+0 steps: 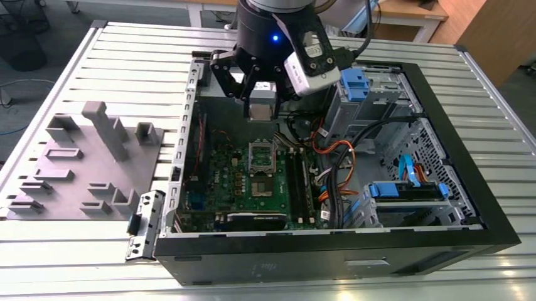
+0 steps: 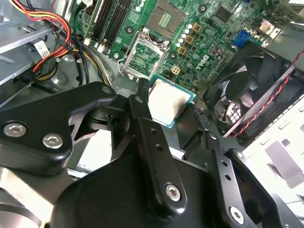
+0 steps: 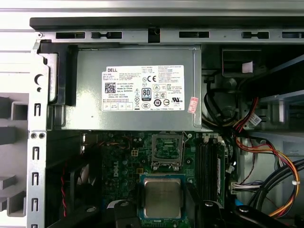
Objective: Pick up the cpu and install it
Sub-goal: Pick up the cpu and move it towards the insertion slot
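Observation:
The cpu [image 1: 260,111] is a small flat square chip with a silvery top and a thin pale rim. It hangs in my gripper [image 1: 258,103] above the back part of the open computer case [image 1: 469,188]. In both wrist views the black fingers press on two opposite edges of the cpu [image 2: 166,100] [image 3: 163,197], so my gripper [image 2: 165,108] [image 3: 163,209] is shut on it. The silver socket frame [image 1: 261,157] [image 2: 144,53] [image 3: 166,152] with its dark centre lies on the green motherboard [image 1: 235,179], a short way from the chip and below it.
A grey moulded tray [image 1: 84,163] with upright blocks lies on the slatted table at the exterior view's left. Inside the case are the grey power supply [image 3: 137,90], a black fan [image 2: 251,90], memory slots [image 3: 209,161], orange and black cables [image 1: 335,157] and blue drive clips [image 1: 402,191].

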`<move>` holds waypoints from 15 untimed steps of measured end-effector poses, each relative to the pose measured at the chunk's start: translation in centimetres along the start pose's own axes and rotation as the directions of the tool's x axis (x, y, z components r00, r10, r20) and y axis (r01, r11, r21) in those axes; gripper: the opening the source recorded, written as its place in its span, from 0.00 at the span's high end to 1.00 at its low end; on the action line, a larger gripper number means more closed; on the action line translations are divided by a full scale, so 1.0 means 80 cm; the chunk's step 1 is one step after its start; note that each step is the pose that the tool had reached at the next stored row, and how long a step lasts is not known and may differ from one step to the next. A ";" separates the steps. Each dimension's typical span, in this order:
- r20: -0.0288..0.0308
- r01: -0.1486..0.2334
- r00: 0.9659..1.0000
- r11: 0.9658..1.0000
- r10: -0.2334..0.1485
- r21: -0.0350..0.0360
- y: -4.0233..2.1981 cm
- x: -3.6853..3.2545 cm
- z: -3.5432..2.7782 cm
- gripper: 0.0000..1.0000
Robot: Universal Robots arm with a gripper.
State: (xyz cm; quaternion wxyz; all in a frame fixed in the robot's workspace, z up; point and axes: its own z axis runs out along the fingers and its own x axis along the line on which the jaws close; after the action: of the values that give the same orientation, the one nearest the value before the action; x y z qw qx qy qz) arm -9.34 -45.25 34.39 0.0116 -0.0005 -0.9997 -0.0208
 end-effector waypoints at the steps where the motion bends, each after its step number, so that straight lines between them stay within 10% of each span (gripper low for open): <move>1: 0.000 0.000 1.000 1.000 0.000 0.000 0.0000 0.0000 0.0001 0.53; 15: 0.000 0.000 1.000 1.000 0.000 0.000 -0.0007 -0.0001 0.0057 0.53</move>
State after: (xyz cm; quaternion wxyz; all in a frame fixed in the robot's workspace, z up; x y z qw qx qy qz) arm -9.35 -45.28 33.93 0.0115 -0.0005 -0.9997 -0.0210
